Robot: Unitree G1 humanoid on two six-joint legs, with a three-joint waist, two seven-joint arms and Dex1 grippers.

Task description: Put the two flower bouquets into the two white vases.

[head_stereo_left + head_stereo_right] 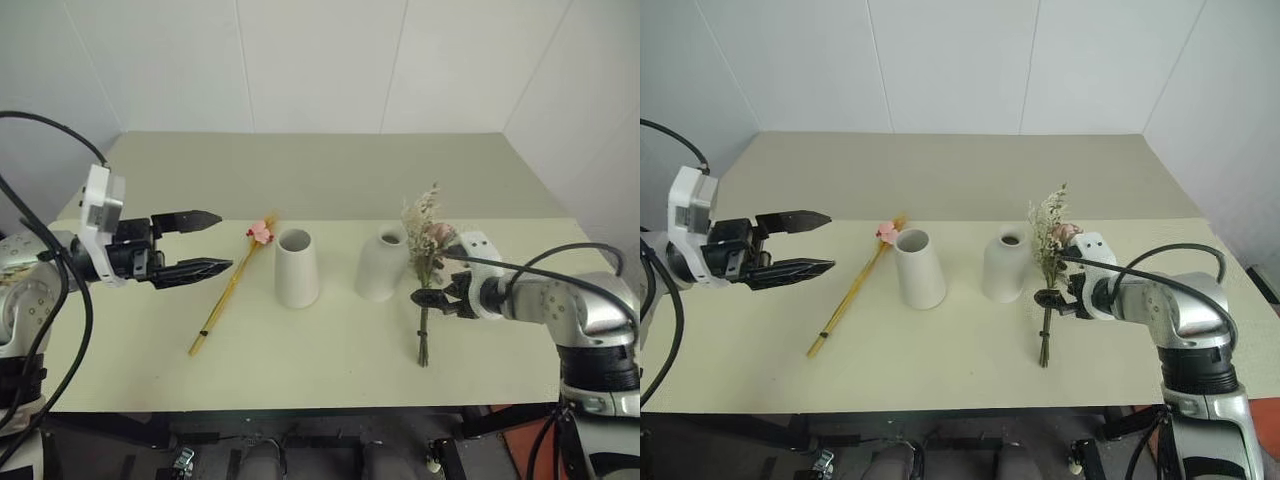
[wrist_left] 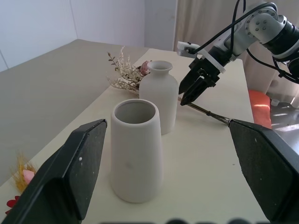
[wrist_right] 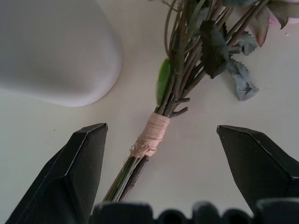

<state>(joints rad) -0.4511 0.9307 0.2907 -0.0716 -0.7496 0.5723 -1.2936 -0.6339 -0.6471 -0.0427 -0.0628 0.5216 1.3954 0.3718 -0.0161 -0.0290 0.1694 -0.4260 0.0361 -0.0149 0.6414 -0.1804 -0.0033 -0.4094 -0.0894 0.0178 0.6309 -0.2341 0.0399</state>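
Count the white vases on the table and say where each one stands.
2. The cone vase stands mid-table, right of the yellow straw bundle. The narrow-necked vase stands beside it, just left of the rose bouquet. None seems hidden.
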